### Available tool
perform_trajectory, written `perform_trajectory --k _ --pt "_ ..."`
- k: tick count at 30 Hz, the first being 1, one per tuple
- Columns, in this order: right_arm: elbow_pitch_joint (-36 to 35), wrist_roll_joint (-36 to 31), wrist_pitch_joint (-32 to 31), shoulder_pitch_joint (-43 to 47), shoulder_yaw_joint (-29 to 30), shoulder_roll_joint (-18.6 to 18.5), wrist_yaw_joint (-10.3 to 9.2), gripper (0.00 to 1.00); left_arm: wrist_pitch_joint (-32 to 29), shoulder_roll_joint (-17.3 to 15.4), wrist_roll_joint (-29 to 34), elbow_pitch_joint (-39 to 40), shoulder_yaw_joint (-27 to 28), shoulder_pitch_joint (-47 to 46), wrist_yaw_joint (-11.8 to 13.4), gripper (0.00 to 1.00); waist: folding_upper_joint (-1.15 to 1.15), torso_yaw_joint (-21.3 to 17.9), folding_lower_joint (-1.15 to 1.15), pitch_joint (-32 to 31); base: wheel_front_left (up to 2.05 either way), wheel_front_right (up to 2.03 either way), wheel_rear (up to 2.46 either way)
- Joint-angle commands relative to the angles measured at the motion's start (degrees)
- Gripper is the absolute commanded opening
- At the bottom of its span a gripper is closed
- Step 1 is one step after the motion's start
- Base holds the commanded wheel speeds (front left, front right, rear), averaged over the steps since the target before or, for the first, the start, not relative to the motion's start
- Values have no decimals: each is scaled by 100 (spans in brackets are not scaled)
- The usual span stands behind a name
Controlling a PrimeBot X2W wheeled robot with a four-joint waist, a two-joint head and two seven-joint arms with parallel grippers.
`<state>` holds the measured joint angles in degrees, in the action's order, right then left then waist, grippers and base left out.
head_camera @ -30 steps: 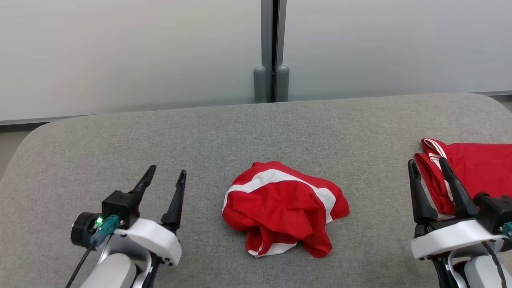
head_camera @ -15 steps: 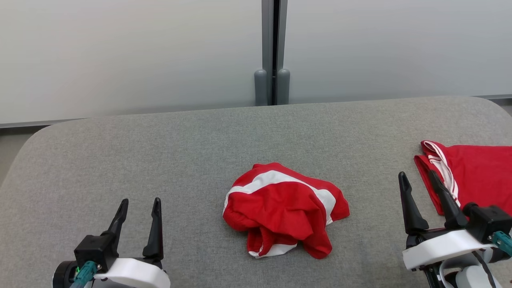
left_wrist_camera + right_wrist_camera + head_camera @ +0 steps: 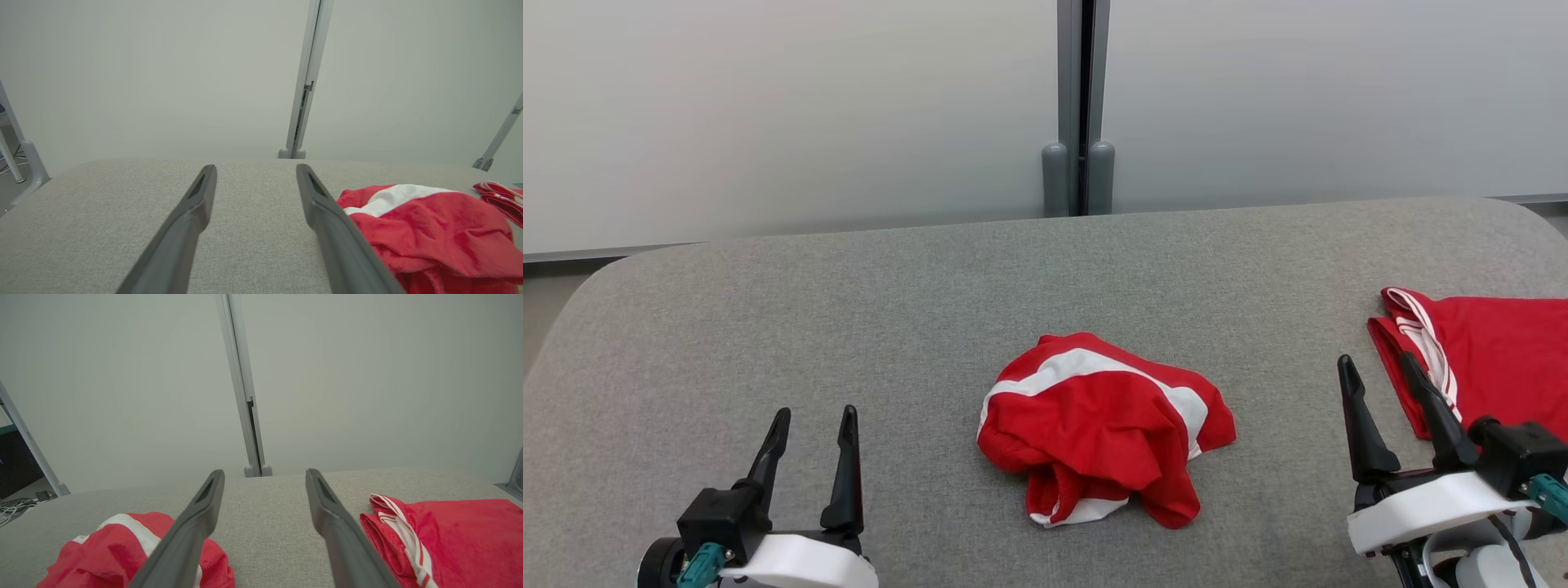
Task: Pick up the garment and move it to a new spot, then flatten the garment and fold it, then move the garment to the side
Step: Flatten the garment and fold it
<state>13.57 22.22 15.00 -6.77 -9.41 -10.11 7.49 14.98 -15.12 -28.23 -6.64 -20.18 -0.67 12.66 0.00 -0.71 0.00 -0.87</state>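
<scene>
Left end effector [image 3: 817, 411], fingers spread and empty, had drawn back toward the near edge of the desk [image 3: 849, 310]. The right end effector [image 3: 1374, 359] was likewise open (beside a second red garment [image 3: 1494, 351]). The crumpled red-and-white garment [image 3: 1094, 425] lay untouched mid-desk, so pickup had apparently not begun.

garment [image 3: 1094, 416] mid table [image 3: 849, 327]; other cloth [image 3: 1511, 351] far rt

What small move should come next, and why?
Probably ease the open left end effector forward and rightward to the crumpled garment: it lies unheld, and the right end effector, also open, sits nearer the folded garment.
</scene>
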Motion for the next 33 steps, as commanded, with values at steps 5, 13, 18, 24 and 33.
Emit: perform_trajectory --k 5,13,18,24,33 --pt "27 35 24 -38 10 -40 2 100 26 35 67 -64 55 -3 -68 100 0 -32 0 6 0 0 0" --pt "269 204 -132 -53 -259 -76 2 100 26 93 117 -124 75 -67 -148 100 0 -8 0 6 0 0 0" --pt "651 423 -750 -236 -550 -138 2 100 26 128 130 -163 77 -114 -194 100 0 72 0 48 0 0 0" --pt "1286 699 -1788 -634 -939 -256 2 100 26 164 124 -256 67 -201 -268 100 0 284 0 151 0 0 0" --pt "1980 1010 -2424 -1236 -1216 -366 2 100 26 233 162 -368 74 -365 -355 100 0 680 0 424 0 0 0"
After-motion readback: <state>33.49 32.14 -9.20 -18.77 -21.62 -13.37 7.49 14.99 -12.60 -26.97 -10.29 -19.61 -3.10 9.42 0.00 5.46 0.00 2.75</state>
